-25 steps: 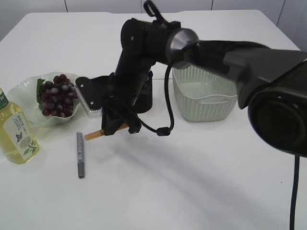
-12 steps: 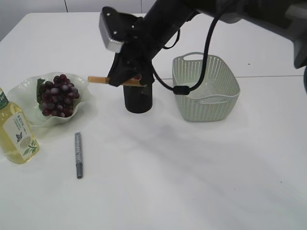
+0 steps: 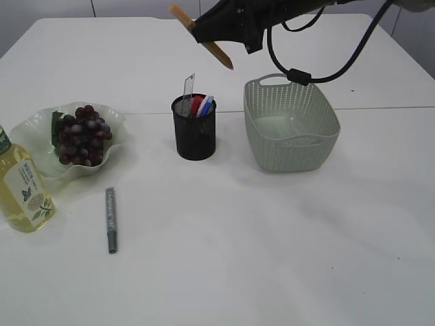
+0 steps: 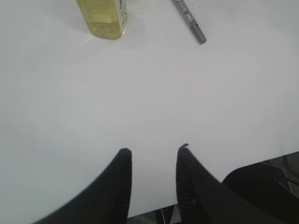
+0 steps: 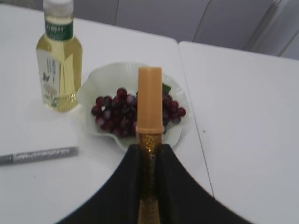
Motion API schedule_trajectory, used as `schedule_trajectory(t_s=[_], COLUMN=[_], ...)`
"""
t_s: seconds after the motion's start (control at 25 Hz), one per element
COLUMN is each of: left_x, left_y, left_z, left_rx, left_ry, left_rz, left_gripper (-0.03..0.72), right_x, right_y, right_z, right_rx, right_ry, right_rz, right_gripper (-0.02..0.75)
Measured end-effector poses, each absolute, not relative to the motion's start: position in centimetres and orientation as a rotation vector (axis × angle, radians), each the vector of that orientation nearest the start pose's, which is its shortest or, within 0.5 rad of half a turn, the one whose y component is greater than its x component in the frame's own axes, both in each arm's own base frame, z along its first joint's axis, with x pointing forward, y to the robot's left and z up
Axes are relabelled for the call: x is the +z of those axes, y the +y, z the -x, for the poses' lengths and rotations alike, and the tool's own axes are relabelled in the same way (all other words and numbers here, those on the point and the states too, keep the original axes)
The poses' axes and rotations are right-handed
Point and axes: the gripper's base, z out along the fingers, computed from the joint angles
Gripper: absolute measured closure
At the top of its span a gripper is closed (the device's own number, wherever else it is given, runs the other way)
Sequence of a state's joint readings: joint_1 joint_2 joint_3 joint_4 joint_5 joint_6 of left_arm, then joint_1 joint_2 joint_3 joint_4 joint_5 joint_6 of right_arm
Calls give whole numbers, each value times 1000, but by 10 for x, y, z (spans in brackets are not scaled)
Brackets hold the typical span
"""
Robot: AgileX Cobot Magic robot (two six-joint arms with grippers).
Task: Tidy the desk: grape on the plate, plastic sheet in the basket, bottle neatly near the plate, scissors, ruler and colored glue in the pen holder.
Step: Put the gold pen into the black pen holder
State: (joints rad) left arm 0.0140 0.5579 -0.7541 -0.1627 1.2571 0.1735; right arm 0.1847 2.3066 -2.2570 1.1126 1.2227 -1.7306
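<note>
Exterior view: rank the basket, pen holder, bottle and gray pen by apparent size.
Largest to smallest:
1. basket
2. bottle, cut off by the frame edge
3. pen holder
4. gray pen

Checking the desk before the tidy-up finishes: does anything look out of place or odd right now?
One thing: a silver glue pen lies flat on the table in front of the plate of grapes, outside the pen holder. The right hand holds an orange glue pen tilted above the holder. Nothing looks spilled or damaged.
</note>
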Motion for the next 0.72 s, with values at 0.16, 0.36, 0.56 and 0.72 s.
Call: schedule_trajectory(t_s=[0.16,0.36,0.56,0.72], left_x=[322,322,322,322], left_y=[-13,-12,-12,-12], left_z=[-66,-66,-66,-66], left_rx=[-133,-128,-128,-128], left_ry=[2523,2523,2523,2523], left_rz=[-198,-199,-199,-199], left_gripper=[447,447,447,447], right_x=[299,280,263,255], right_y=[160,163,165,166], right_z=[-487,-498,-507,-512], right_rx=[747,851,929,949], right_ry=[1280,1244,1224,1208], right_rz=[1394,1271,1168,1123], right_gripper=[687,687,687,687])
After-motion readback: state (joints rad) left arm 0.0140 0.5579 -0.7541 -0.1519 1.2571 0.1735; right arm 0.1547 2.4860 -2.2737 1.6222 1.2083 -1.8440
